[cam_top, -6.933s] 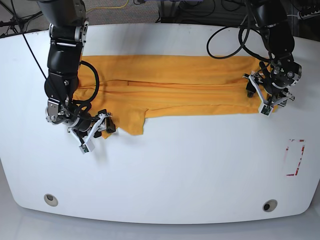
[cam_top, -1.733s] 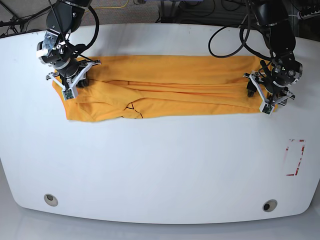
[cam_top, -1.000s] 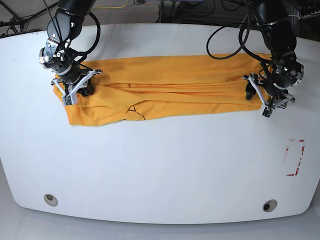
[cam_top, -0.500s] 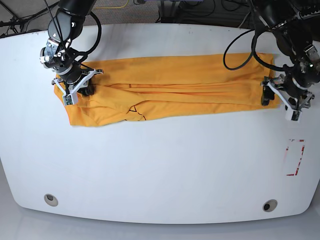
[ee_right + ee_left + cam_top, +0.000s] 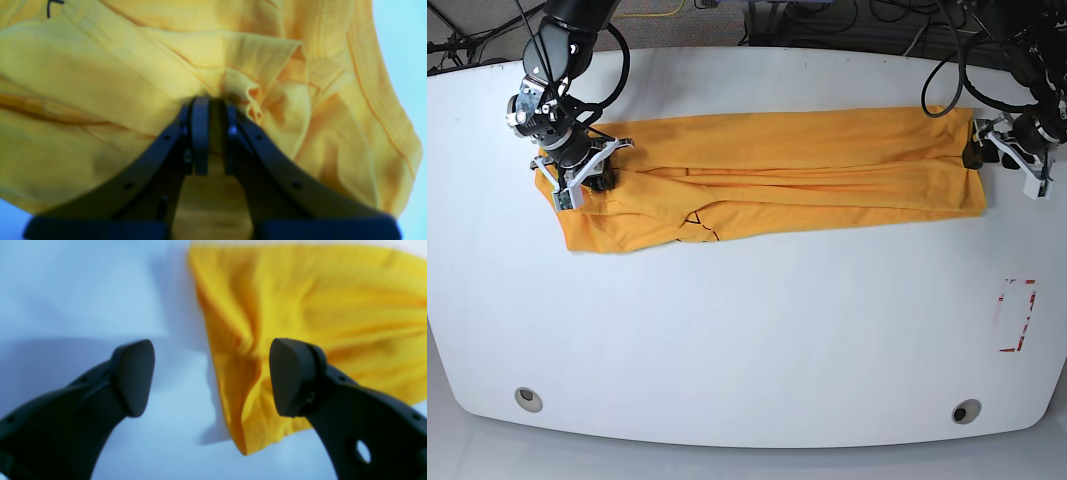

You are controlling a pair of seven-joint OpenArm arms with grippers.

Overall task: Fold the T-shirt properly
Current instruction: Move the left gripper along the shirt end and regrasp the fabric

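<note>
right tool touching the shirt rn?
Touching. The right wrist view shows the right tool shut on a pinched fold of the T-shirt, cloth pressed against both fingers.

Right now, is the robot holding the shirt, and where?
Yes. The right gripper is shut on a bunched fold of the shirt near its collar end. The left gripper is open at the other end, holding nothing.

The right gripper (image 5: 213, 133) is clamped on cloth at far left; the left gripper (image 5: 211, 376) gapes at far right.
</note>
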